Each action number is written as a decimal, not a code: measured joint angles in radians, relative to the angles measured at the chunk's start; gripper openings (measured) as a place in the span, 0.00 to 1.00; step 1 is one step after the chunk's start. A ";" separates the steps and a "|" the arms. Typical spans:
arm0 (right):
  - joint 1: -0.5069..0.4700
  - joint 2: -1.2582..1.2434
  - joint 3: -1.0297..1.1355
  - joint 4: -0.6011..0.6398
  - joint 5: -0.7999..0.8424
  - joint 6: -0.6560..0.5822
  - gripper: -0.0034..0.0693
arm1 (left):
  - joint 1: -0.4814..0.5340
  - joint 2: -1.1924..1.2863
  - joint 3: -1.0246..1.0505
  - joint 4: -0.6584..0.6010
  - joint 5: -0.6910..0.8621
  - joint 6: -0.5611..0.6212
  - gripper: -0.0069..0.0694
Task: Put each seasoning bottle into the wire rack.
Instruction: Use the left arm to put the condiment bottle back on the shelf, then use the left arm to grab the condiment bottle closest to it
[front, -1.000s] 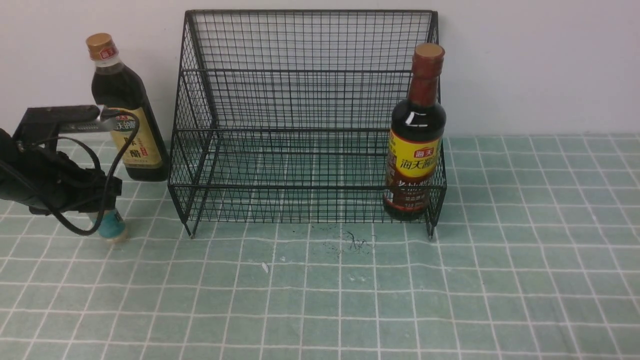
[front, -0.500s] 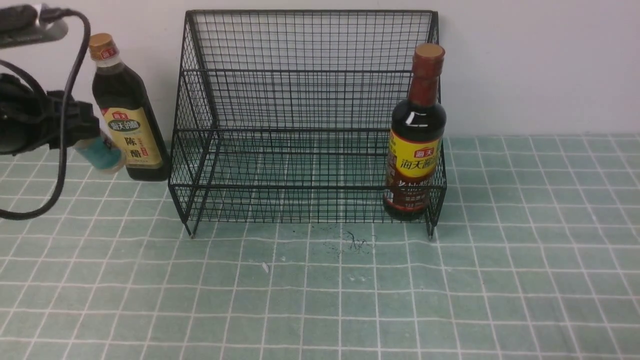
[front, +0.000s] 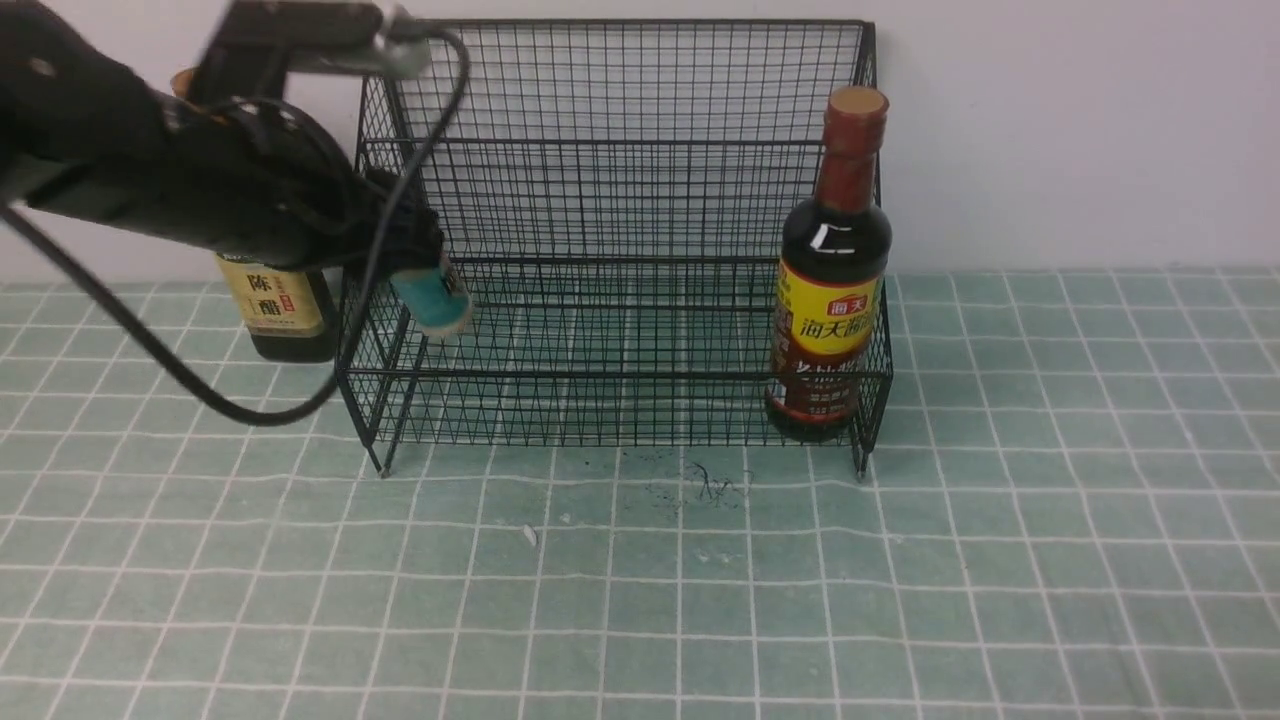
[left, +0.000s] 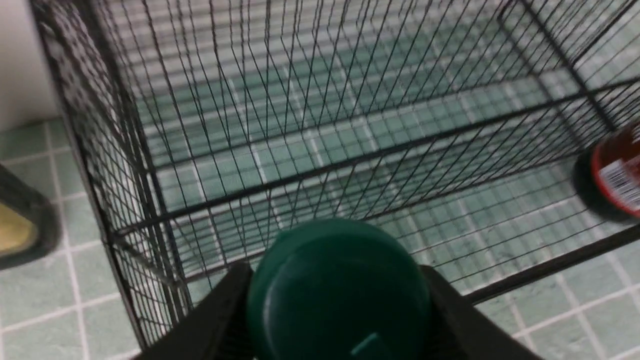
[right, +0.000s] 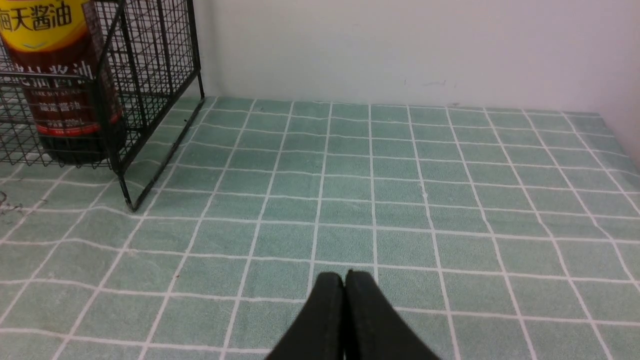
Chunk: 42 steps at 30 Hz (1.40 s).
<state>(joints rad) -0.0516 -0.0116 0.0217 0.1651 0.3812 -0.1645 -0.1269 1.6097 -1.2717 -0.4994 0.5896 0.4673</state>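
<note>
- Step in hand: left gripper (front: 408, 255) grasps the green-capped shaker (front: 435, 300), tilted and aloft at the wire rack's (front: 620, 200) near left corner.
- Next move, judged: carry it inward, level it, set it on a tier, then release.
- Yellow-label bottle (front: 830, 300): racked, right end.
- Cream-label bottle (front: 275, 310): outside, left.
- Right gripper (right: 345, 290): clenched, empty.
- Surface: green grid cloth (front: 700, 600); white wall (front: 1050, 130) behind.

Kitchen-like setup: checked cloth (front: 1000, 560), wire rack (front: 620, 190), sauce bottle (front: 832, 300).

A green checked tablecloth (front: 1000, 500) bearing dark scribbles (front: 705, 485) meets a white wall (front: 1080, 130).
</note>
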 joint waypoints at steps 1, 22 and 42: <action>0.000 0.000 0.000 0.000 0.000 0.000 0.03 | -0.001 0.007 0.000 0.002 -0.003 0.000 0.53; 0.000 0.000 0.000 0.000 0.000 0.000 0.03 | -0.004 0.209 -0.018 0.055 -0.074 0.001 0.62; 0.000 0.000 0.000 0.000 0.000 0.000 0.03 | 0.014 -0.138 -0.066 0.104 -0.086 0.001 0.66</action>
<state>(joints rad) -0.0516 -0.0116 0.0217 0.1651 0.3812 -0.1645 -0.1125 1.4716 -1.3380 -0.3956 0.5039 0.4682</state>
